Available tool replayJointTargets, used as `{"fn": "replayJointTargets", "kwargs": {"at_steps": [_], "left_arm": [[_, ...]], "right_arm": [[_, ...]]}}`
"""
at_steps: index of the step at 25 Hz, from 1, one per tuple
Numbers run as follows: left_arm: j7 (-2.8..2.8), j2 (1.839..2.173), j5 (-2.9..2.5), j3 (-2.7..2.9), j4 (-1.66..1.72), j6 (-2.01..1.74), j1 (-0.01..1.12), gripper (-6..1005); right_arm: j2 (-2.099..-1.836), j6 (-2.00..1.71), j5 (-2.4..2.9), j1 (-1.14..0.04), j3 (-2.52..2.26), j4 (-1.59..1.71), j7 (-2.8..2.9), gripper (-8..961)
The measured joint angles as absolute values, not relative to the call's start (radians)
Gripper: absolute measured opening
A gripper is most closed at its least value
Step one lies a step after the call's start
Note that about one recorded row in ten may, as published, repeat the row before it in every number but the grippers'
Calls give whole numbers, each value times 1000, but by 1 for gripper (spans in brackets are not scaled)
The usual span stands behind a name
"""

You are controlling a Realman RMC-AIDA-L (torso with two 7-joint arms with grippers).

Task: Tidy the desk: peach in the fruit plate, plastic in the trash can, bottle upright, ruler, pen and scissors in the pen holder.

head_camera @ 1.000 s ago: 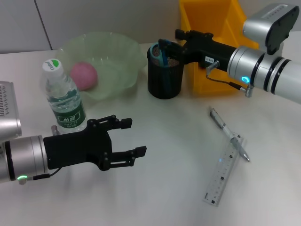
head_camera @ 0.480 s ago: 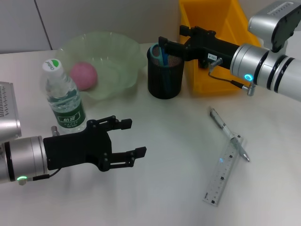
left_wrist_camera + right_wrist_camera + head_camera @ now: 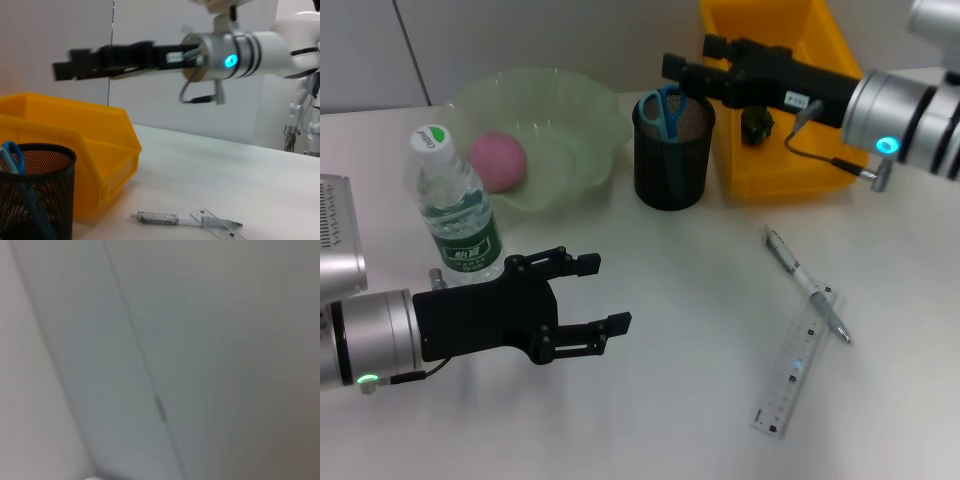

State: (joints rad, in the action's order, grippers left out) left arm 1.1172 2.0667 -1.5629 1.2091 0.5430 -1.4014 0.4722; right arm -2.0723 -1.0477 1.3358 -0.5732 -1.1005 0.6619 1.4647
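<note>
Scissors (image 3: 665,112) in holder, below right gripper (image 3: 672,70)

You have a matt, smooth white worktop (image 3: 660,400) under everything. The fruit plate (image 3: 582,120) near its far edge looks like translucent, pale green plastic with a soft sheen; the peach (image 3: 498,160) in it has a dull pink skin. The bottle (image 3: 455,212) is clear glossy plastic with a printed label. The pen holder (image 3: 671,165) is black wire mesh, matt. The trash can (image 3: 790,140) is smooth yellow plastic. The ruler (image 3: 792,372) is clear plastic, the pen (image 3: 805,283) glossy. Both arms carry brushed silver metal sleeves and matt black grippers
</note>
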Motion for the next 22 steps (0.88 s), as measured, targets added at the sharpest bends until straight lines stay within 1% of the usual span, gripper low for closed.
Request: {"fn": "replayJointTargets", "kwargs": {"at_steps": [2, 3, 7, 10, 12, 13, 14, 17, 18, 19, 22], "left_arm": [[1123, 2068, -1561, 1209, 543, -1400, 473, 815], [1126, 2068, -1560, 1209, 543, -1400, 473, 815], [1129, 2069, -1560, 1209, 543, -1399, 476, 815], [1134, 2069, -1560, 1205, 543, -1398, 476, 815], [1139, 2068, -1561, 1205, 543, -1395, 476, 815], [1141, 2067, -1564, 1202, 543, -1392, 475, 814], [1141, 2067, -1564, 1202, 543, -1392, 475, 814], [1153, 2067, -1559, 1189, 548, -1389, 469, 814], [1164, 2067, -1557, 1186, 550, -1389, 469, 814], [1173, 2067, -1557, 1184, 550, -1389, 469, 814], [1204, 2066, -1557, 1184, 554, -1391, 470, 814]], "right_arm": [[-2069, -1087, 1392, -534, -1111, 757, 1557, 817], [-2067, -1154, 1483, -509, -1100, 855, 1658, 817], [-2057, -1279, 1641, -497, -1063, 972, 1796, 817], [-2039, -1429, 1803, -519, -1010, 1064, 1912, 817], [-2021, -1523, 1897, -556, -978, 1097, 1952, 818], [-1999, -1615, 1991, -611, -952, 1106, 1971, 818], [-1999, -1615, 1991, -611, -952, 1106, 1971, 818], [-1970, -1717, 2097, -693, -940, 1095, 1959, 818], [-1956, -1777, 2177, -753, -943, 1084, 1918, 818], [-1956, -1777, 2177, -753, -943, 1084, 1918, 818], [-1951, -1845, 2275, -824, -952, 1077, 1830, 818]]}}
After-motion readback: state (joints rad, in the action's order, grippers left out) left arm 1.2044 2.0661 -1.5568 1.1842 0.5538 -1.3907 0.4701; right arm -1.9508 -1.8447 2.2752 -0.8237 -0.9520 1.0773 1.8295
